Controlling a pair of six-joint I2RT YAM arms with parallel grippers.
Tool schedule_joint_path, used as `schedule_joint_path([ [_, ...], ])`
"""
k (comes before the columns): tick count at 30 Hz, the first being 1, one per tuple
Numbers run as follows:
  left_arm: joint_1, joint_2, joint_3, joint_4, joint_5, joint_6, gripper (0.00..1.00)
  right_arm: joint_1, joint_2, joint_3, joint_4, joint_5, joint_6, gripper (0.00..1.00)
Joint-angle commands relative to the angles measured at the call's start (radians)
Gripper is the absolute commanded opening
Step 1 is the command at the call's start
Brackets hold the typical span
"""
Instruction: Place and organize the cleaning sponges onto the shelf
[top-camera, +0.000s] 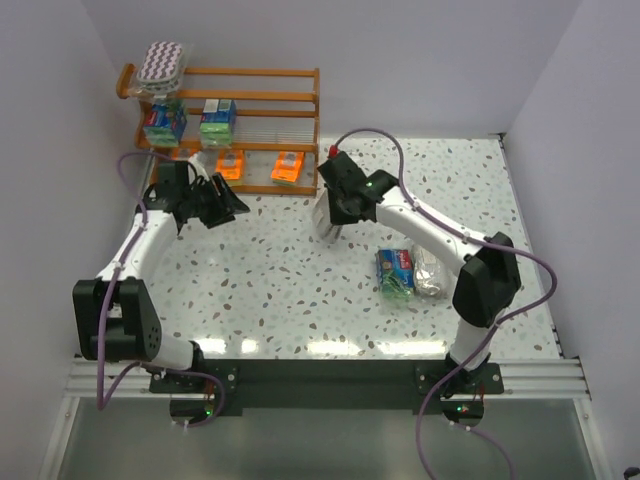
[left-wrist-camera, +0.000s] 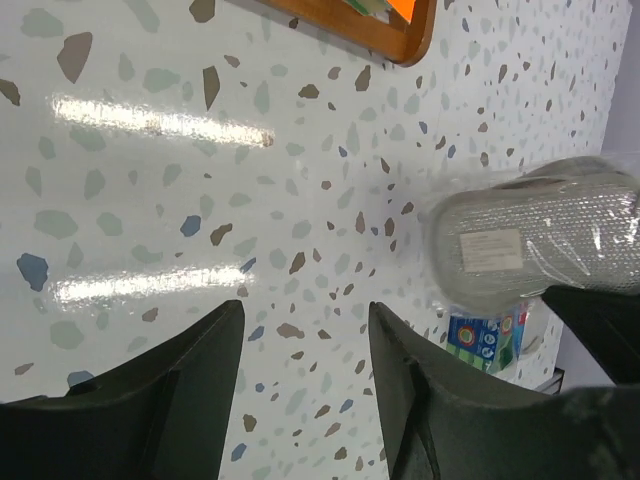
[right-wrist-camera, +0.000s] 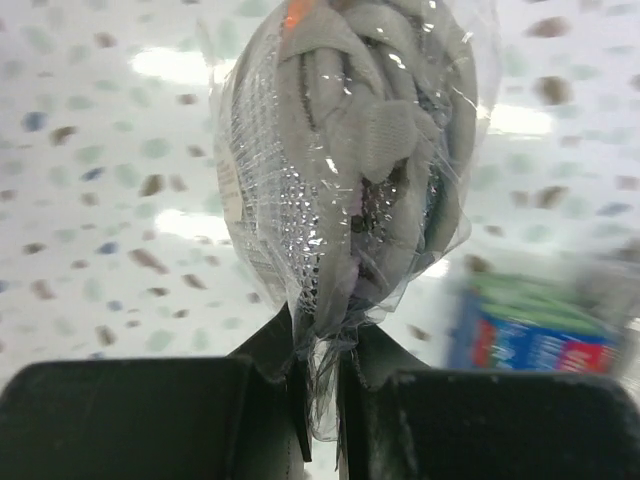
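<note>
Between the right gripper's (right-wrist-camera: 320, 390) fingers, clamped on the wrapper's edge, a grey-white pad (right-wrist-camera: 350, 170) sticks straight out, its long axis in line with the fingertips, over the middle of the table (top-camera: 280, 290). Just behind it to the left stands the shelf (top-camera: 250, 72), close by. Near that shelf hovers the left gripper (left-wrist-camera: 300, 380), fingers apart and empty.

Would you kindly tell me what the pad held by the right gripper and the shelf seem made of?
Grey-white pad: soft grey fabric over glittery silver mesh, in glossy clear plastic wrap that glints and creases. Shelf: probably wood, smooth orange-brown finish, with slatted tiers.
</note>
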Motion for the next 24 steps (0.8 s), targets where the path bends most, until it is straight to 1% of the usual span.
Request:
schedule_joint_path([
  [1, 0.011, -0.007, 0.020, -0.028, 0.015, -0.031, 0.57, 0.007, 0.001, 0.128, -0.314, 0.358, -0.157, 0.00],
  [2, 0.010, -0.003, 0.017, -0.028, 0.016, -0.033, 0.57, 0.012, 0.013, 0.141, -0.348, 0.439, -0.175, 0.00],
  [4, 0.010, -0.012, -0.004, -0.019, 0.018, -0.042, 0.57, 0.043, 0.047, 0.152, -0.365, 0.539, -0.198, 0.00],
  [5, 0.011, -0.016, -0.022, -0.016, 0.018, -0.047, 0.56, 0.067, 0.063, 0.156, -0.376, 0.613, -0.209, 0.00],
  [9, 0.011, -0.045, -0.052, -0.010, 0.010, -0.055, 0.56, 0.119, 0.144, 0.161, -0.414, 0.726, -0.207, 0.00],
  [13, 0.011, -0.076, -0.070, -0.022, 0.001, -0.058, 0.56, 0.165, 0.187, 0.135, -0.376, 0.745, -0.211, 0.00],
  [19, 0.010, -0.101, -0.073, -0.042, -0.031, -0.064, 0.56, 0.262, 0.201, 0.124, -0.316, 0.737, -0.232, 0.00],
  [22, 0.011, -0.108, -0.070, -0.054, -0.057, -0.068, 0.56, 0.320, 0.225, 0.130, -0.302, 0.723, -0.214, 0.06],
  [24, 0.013, -0.111, -0.070, -0.059, -0.080, -0.074, 0.55, 0.366, 0.237, 0.136, -0.293, 0.682, -0.203, 0.09],
])
